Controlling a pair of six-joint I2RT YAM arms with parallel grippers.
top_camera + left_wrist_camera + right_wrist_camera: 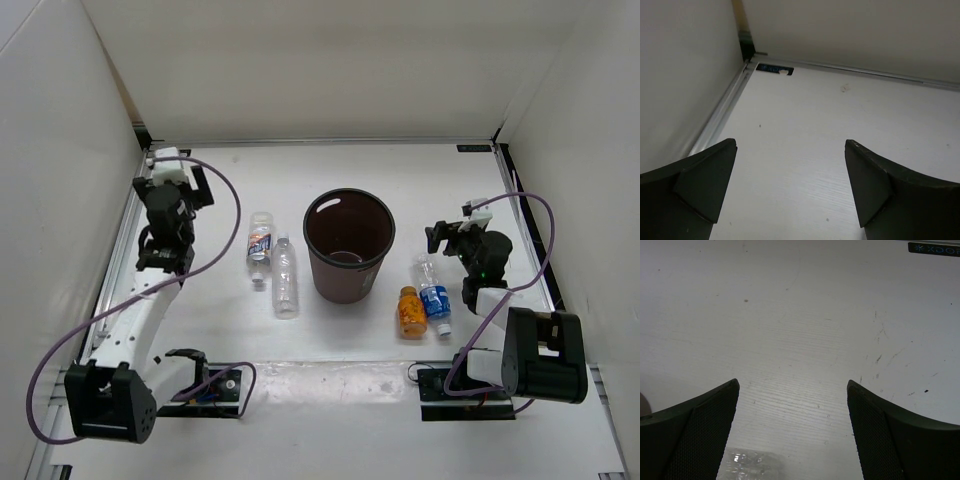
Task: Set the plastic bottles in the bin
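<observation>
The dark brown bin (345, 283) stands upright mid-table. Left of it lie two plastic bottles: one with an orange-white label (261, 244) and a clear unlabelled one (285, 279). On its right lie a stubby orange bottle (410, 312) and a blue-labelled one (434, 297). My left gripper (180, 172) (790, 142) is open and empty, facing the far left corner, away from the bottles. Just behind the blue-labelled bottle, my right gripper (452, 230) (792, 382) is open too; a clear bottle end (747, 465) shows at the bottom of its wrist view.
White walls enclose the table on the left, back and right. A metal rail (720, 115) runs along the left wall. Purple cables (225, 200) loop from both arms. Black mounts (205, 385) sit at the near edge. A black label (932, 249) lies at the back right.
</observation>
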